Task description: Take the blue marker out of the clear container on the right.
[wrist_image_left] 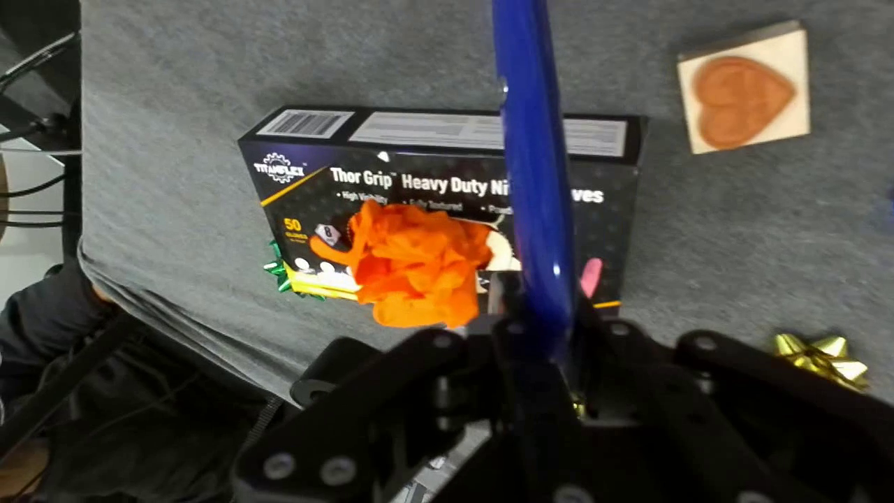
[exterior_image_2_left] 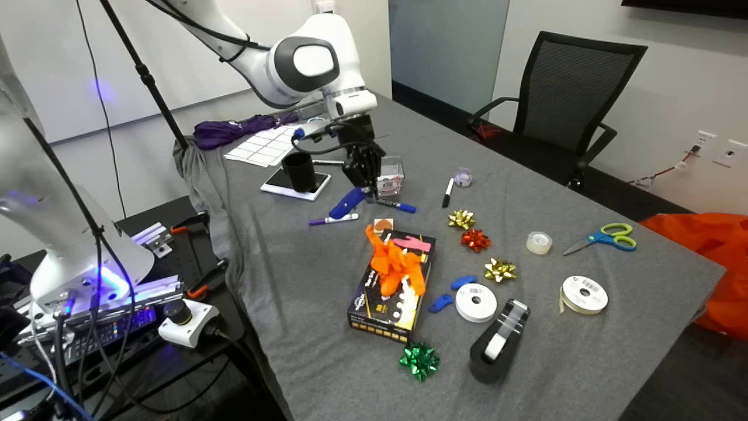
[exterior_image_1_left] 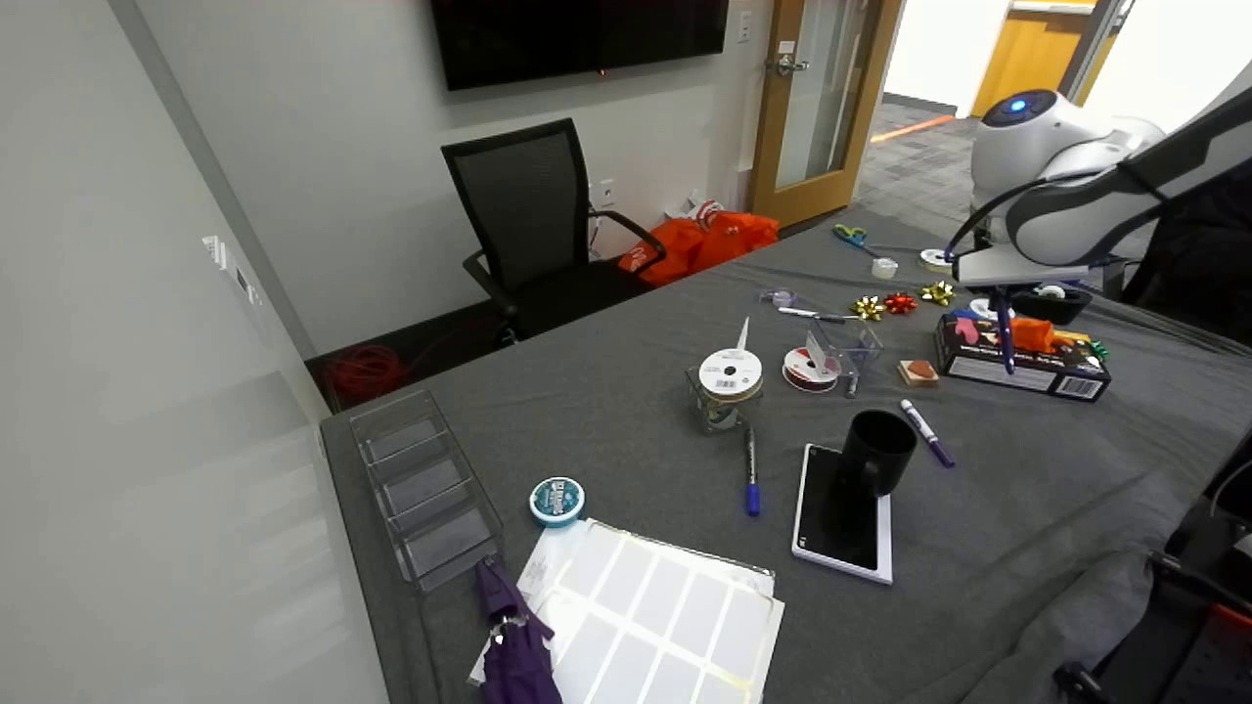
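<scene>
- So, the gripper (wrist_image_left: 545, 311) is clenched around a long blue object (wrist_image_left: 533, 161), which reaches the top edge of the wrist view
- clear container (exterior_image_2_left: 400, 173): near centre of an exterior view, right of the gripper
- blue-capped marker (exterior_image_2_left: 404, 207): just below it there

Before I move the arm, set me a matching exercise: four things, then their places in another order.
1. long glossy blue marker
2. black cylindrical mug
3. crumpled orange glove
4. shiny red bow

A. on the white-edged black tablet
B. between two shiny gold bows
C. held in the black pincer
D. on the black cardboard glove box

Pairs: 1-C; 2-A; 3-D; 4-B.
</scene>
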Robot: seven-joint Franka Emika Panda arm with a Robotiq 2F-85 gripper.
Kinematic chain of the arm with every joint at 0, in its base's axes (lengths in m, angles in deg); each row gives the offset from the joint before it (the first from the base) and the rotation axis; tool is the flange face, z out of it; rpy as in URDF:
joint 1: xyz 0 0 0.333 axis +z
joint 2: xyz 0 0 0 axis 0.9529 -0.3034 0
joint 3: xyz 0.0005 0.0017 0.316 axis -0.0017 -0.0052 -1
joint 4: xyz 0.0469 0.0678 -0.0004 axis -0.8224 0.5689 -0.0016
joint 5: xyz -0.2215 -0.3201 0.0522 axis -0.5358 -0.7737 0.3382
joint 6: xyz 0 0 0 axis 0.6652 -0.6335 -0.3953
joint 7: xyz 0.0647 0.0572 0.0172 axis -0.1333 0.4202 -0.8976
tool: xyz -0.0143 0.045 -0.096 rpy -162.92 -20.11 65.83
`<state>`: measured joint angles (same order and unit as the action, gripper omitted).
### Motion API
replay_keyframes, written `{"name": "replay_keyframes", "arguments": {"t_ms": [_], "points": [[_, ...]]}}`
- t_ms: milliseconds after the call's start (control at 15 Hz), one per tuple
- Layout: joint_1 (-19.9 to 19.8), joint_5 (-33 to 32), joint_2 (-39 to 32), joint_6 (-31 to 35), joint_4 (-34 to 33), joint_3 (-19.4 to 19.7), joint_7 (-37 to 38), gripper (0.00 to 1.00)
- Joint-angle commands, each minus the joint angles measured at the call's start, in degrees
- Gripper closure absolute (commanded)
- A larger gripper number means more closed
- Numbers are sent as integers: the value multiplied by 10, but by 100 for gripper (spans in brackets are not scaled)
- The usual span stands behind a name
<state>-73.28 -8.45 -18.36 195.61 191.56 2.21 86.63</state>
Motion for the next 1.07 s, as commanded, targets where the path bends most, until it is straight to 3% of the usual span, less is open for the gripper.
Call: {"name": "replay_keyframes", "arguments": {"t_ms": [0, 667, 733, 800, 1000], "points": [[-28, -55, -3, 71, 41, 12, -20, 97], [-73, -92, -30, 204, 44, 42, -79, 97], [-73, -94, -36, 225, 43, 49, -81, 61], [-71, -95, -43, 242, 41, 56, -84, 60], [-61, -91, -67, 294, 35, 80, -95, 40]]}}
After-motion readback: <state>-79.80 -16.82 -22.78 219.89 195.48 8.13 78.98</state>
